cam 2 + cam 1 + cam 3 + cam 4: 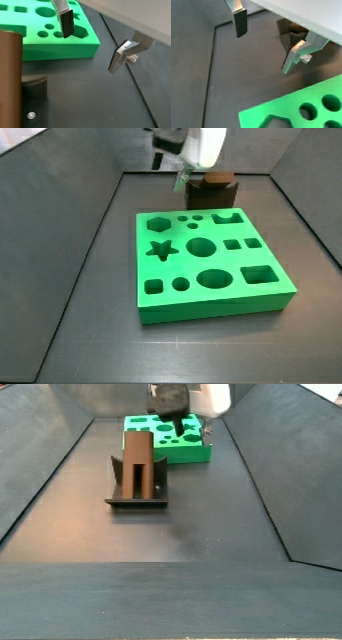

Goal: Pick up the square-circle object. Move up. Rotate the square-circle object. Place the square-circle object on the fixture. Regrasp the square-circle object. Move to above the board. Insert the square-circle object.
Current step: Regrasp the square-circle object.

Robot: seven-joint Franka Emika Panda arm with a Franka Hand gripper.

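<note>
The square-circle object (138, 459) is a dark brown block standing upright on the fixture (134, 497). It also shows in a side view (214, 175) and as a brown edge in a wrist view (8, 75). My gripper (174, 426) hangs open above the floor between the fixture and the board (187, 452), and holds nothing. In one wrist view the gripper (264, 53) (90, 53) has only bare floor between its silver fingers. One finger (67, 25) lies over the board (40, 45) in the other view. The green board (207, 258) has several cut-out holes.
Dark sloped walls (40, 474) (80, 238) close in the grey floor on both sides. A floor seam (211, 65) runs beside the gripper. The fixture's base plate (33, 100) carries a screw.
</note>
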